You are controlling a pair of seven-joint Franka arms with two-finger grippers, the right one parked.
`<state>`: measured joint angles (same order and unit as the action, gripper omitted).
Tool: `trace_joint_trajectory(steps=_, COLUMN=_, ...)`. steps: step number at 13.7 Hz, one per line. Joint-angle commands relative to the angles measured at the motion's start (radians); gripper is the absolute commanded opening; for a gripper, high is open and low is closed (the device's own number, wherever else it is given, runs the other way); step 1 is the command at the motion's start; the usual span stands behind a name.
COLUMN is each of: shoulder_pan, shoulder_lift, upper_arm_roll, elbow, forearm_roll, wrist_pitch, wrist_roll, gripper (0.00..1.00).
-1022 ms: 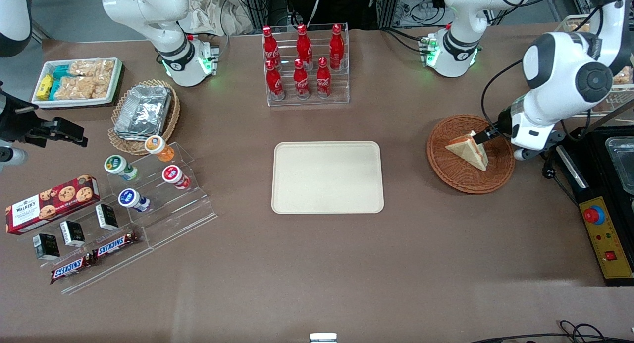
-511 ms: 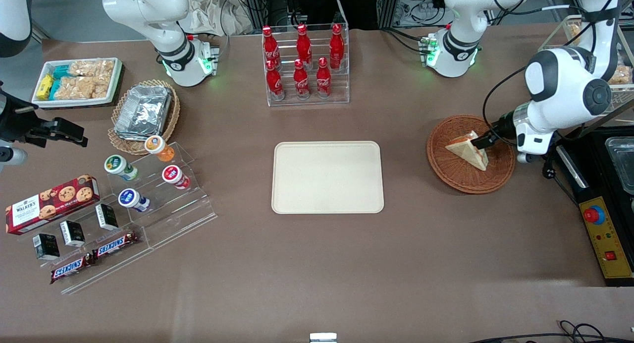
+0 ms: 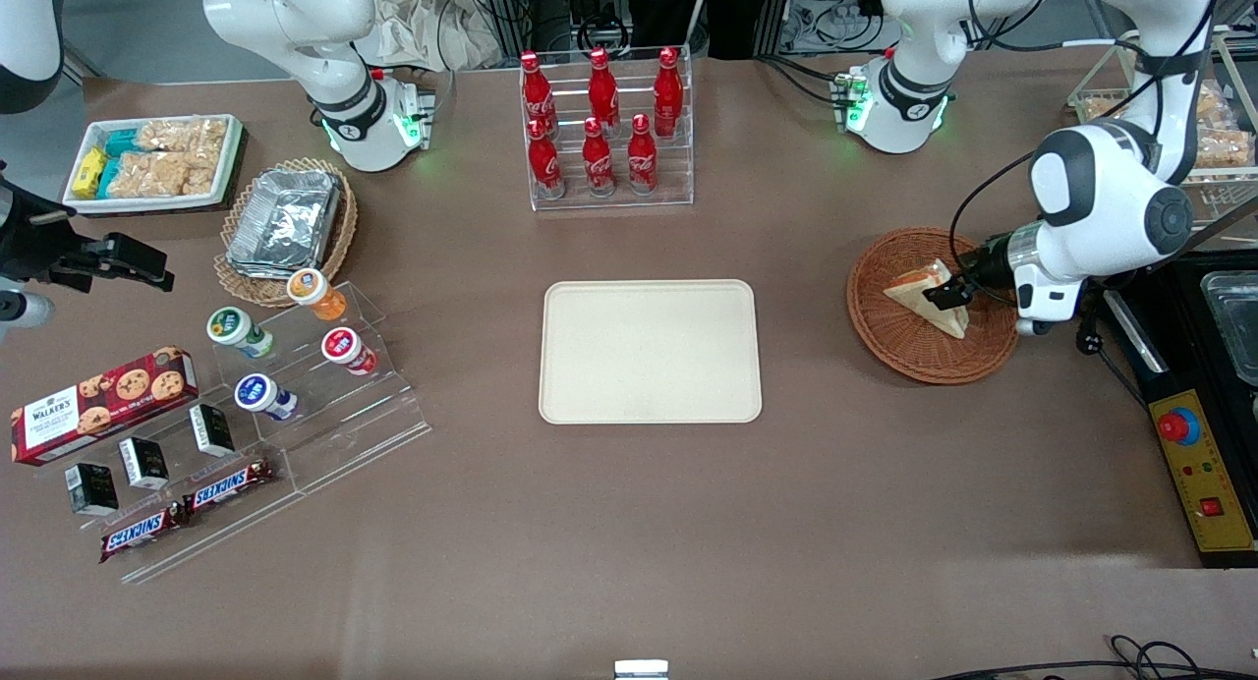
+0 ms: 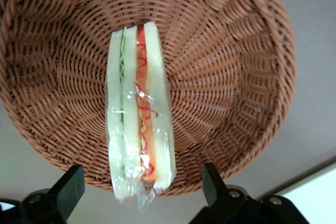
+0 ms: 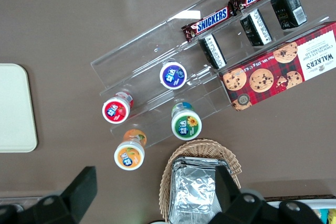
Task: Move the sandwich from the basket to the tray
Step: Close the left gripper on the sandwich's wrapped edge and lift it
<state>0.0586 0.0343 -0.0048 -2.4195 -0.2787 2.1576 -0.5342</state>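
Plastic-wrapped triangular sandwich point(image 4: 139, 114) stands on edge in woven wicker basket point(image 4: 231, 77), long axis running toward gripper point(image 4: 142, 190). Fingers point(image 4: 68, 187) spread apart, straddling sandwich's near end w/o clamping it. Smooth cream tray point(image 3: 650, 351) sits toward table center.

Even, bright overhead light; the table point(image 3: 629, 523) shows soft, short shadows beside the tray point(image 3: 650, 352). Glare streaks the sandwich point(image 4: 139, 129) wrap. The gripper point(image 4: 142, 198) fingers look dark and slightly blurred.

Left arm point(image 3: 1101, 203): white shells w/ dark grey joint caps, black cable, black pincer point(image 3: 951, 292) fingers.
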Motion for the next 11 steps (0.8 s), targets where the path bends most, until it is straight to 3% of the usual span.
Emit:
trace_joint_trajectory(steps=1, shoulder_pan=0.001, shoulder_lift=0.062, upper_arm_roll=-0.006, elbow=0.003, forearm_roll=-0.016, wrist_pitch=0.048, wrist_roll=-0.065, gripper=1.00)
trace_joint_trajectory(steps=5, shoulder_pan=-0.002, shoulder_lift=0.108, upper_arm_roll=-0.008, elbow=0.008, forearm_roll=-0.016, wrist_pitch=0.074, wrist_roll=-0.076, gripper=1.00)
trace_joint_trajectory(steps=7, shoulder_pan=-0.003, shoulder_lift=0.108, upper_arm_roll=-0.008, elbow=0.010, forearm_roll=-0.016, wrist_pitch=0.074, wrist_roll=-0.090, gripper=0.93)
trace_joint_trajectory(steps=9, shoulder_pan=-0.005, shoulder_lift=0.108, upper_arm_roll=-0.009, elbow=0.014, forearm_roll=-0.016, wrist_pitch=0.074, wrist_roll=-0.122, gripper=0.72)
trace_joint_trajectory(steps=11, shoulder_pan=-0.006, shoulder_lift=0.108, upper_arm_roll=-0.011, elbow=0.020, forearm_roll=-0.016, wrist_pitch=0.074, wrist_roll=-0.161, gripper=0.37)
